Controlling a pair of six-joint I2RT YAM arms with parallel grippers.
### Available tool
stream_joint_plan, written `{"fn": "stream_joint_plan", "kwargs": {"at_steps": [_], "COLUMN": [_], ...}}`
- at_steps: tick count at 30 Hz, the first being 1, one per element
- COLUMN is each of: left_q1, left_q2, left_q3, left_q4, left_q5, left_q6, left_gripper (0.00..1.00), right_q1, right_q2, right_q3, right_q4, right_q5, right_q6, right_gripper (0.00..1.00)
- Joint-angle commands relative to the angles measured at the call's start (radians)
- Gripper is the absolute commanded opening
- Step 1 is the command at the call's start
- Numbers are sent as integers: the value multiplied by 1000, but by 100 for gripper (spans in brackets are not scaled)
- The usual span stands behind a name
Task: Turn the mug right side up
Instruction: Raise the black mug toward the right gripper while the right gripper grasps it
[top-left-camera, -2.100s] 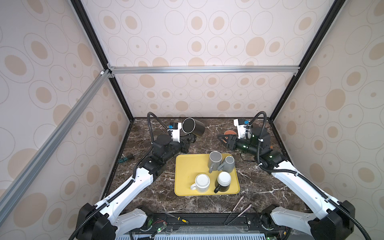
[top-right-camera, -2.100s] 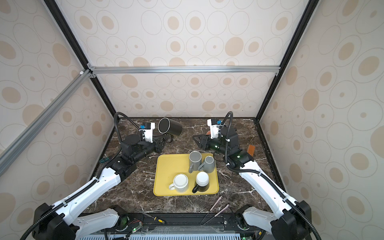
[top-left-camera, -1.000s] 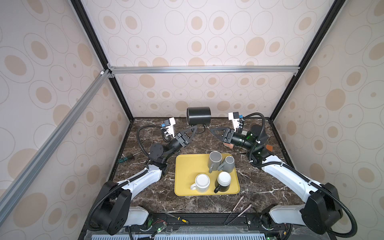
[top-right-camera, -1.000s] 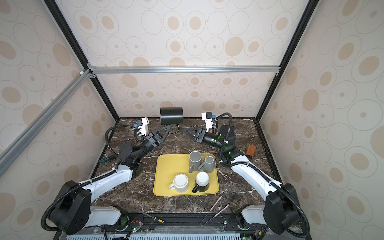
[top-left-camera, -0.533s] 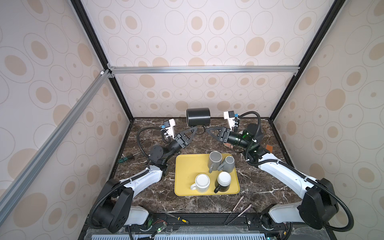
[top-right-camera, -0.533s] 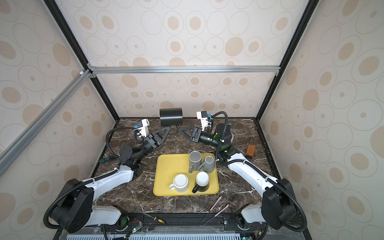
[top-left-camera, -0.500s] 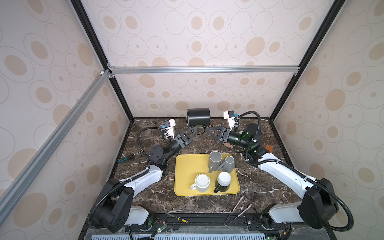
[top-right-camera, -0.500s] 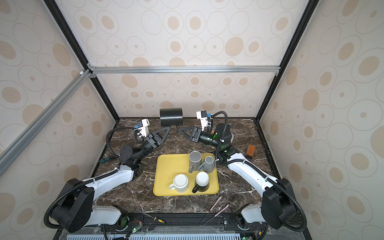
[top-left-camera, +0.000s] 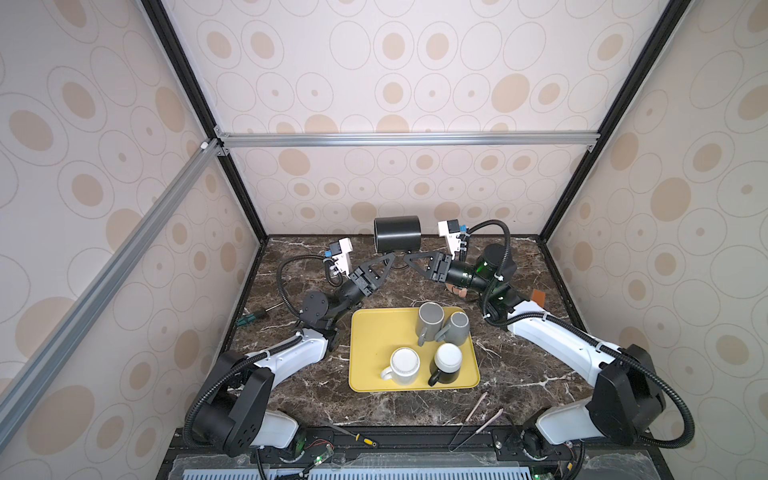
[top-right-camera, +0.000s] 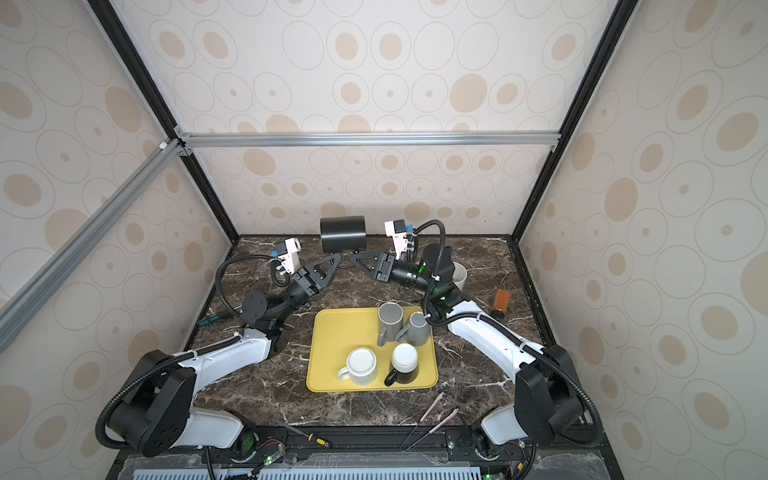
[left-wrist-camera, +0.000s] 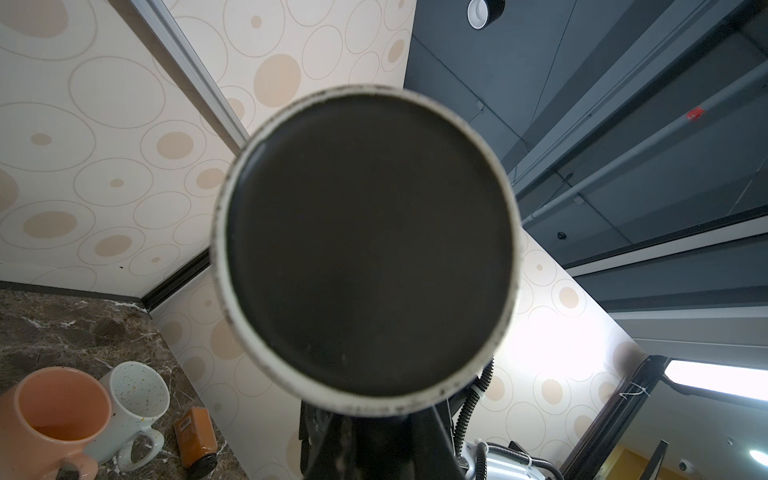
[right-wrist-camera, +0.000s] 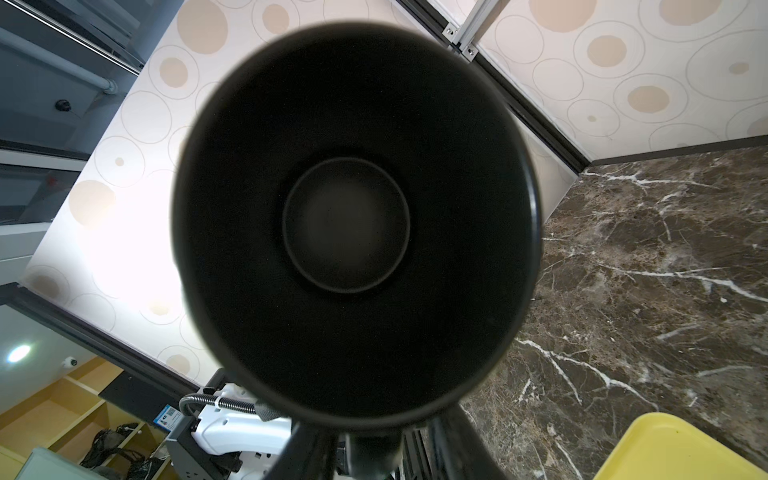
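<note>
Since a second ago the right gripper (top-left-camera: 411, 259) has slid in closer. Over the dark marble table (top-left-camera: 519, 374), behind the yellow plastic tray (top-left-camera: 365, 332), the round black mug (top-left-camera: 397, 235) hangs sideways. The left gripper (top-left-camera: 386, 261) pinches it from below. I cannot tell if the right one grips yet. If a grip slips, the mug could fall and break.
</note>
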Motion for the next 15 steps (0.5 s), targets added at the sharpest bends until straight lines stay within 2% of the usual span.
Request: {"fn": "stream_joint_plan", "kwargs": {"at_steps": [1, 15], "left_q1": [-3, -4], "left_q2": [-5, 56], "left_q3": [25, 27], "left_q4": [164, 246], "left_q5": [9, 15], "left_q6": [-20, -68], "left_gripper": [0, 0], "right_q1": [9, 19], "right_q2": [6, 32], "right_q3": [38, 63], "right_q4": [50, 61], "right_q5": [-6, -3], "right_q6": [18, 20], "right_gripper": [35, 30]}}
